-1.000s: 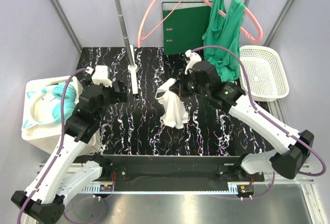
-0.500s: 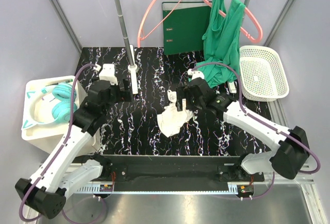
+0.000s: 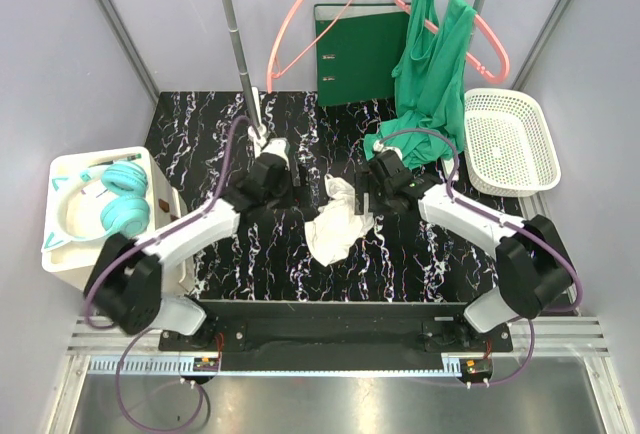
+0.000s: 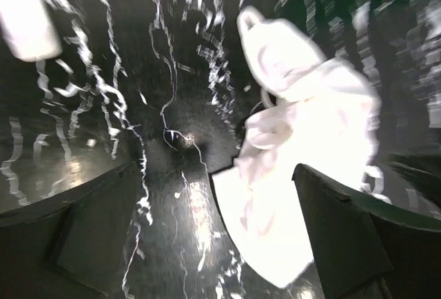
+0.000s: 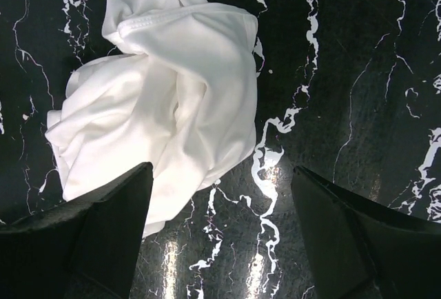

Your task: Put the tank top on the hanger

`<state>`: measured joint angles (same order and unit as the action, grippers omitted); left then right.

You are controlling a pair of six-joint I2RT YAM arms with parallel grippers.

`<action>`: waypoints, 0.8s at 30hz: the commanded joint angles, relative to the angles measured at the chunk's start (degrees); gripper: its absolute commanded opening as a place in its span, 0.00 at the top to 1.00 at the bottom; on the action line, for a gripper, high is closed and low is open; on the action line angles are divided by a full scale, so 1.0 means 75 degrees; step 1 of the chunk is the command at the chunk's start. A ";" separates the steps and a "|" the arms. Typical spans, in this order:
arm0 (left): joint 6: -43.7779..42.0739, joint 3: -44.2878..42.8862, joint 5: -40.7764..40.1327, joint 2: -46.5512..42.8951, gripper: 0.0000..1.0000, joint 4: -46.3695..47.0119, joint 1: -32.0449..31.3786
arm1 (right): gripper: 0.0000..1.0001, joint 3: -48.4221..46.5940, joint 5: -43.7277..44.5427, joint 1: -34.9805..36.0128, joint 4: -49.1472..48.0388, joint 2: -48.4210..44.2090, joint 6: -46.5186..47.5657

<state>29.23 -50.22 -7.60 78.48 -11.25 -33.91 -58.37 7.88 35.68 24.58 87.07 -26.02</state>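
Your right hand (image 3: 372, 192) has let go. A second ago it held the crumpled white cotton tank top (image 3: 335, 222) up off the black marbled tabletop (image 3: 190, 124). Now the garment lies in a heap mid-tabletop, and the wrist view shows the fingers spread above it, pinching nothing.

Your left hand (image 3: 272, 176) has swung in from the left to just beside the heap, also spread wide. I read this as a regrasp, with nothing threaded yet.

The thin light-pink hanger with the grey metal hook (image 3: 281, 32) hangs at the back, well apart from the garment.

There is open tabletop nearer you and to the heap's right. Mind the upright metal pole (image 3: 240, 44) close behind your left hand, and the green top on the thicker salmon hanger (image 3: 430, 64) behind your right.
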 commanded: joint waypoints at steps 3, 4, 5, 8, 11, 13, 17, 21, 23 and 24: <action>-0.0299 -0.1775 0.0192 0.2003 0.18 0.0914 -0.0002 | 0.12 0.0434 -0.0335 0.0000 -0.0418 -0.0358 -0.0210; -0.0451 -0.2218 0.0192 0.2237 0.22 0.0890 0.0010 | 0.12 0.0504 -0.0347 -0.0011 -0.0429 -0.0510 -0.0257; -0.0534 -0.2443 0.0216 0.2692 0.24 0.0797 -0.0002 | 0.12 0.0633 -0.0359 -0.0011 -0.0429 -0.0569 -0.0327; -0.0815 -0.3369 0.0029 0.3548 0.29 0.0330 -0.0002 | 0.12 0.0844 -0.0359 -0.0011 -0.0429 -0.0862 -0.0432; -0.1061 -0.4201 -0.0182 0.4335 0.33 -0.0198 -0.0002 | 0.12 0.0985 -0.0383 -0.0011 -0.0429 -0.1167 -0.0503; -0.1178 -0.4869 -0.0299 0.4849 0.35 -0.0701 -0.0002 | 0.12 0.1032 -0.0441 -0.0023 -0.0429 -0.1400 -0.0515; -0.1284 -0.5608 -0.0499 0.5391 0.44 -0.1137 -0.0002 | 0.12 0.1126 -0.0465 -0.0011 -0.0406 -0.1765 -0.0573; -0.1413 -0.6404 -0.0792 0.5883 0.45 -0.1675 0.0010 | 0.12 0.1232 -0.0500 -0.0011 -0.0406 -0.2046 -0.0655; -0.1460 -0.6604 -0.0769 0.6153 0.45 -0.1969 0.0021 | 0.12 0.1290 -0.0512 -0.0011 -0.0406 -0.2093 -0.0691; -0.1460 -0.6768 -0.0745 0.6235 0.45 -0.2051 0.0010 | 0.12 0.1314 -0.0523 0.0000 -0.0406 -0.2117 -0.0714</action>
<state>19.99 -95.50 -11.16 123.31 -22.63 -33.91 -49.41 4.82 35.57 22.55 72.97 -29.95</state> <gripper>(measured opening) 0.556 0.880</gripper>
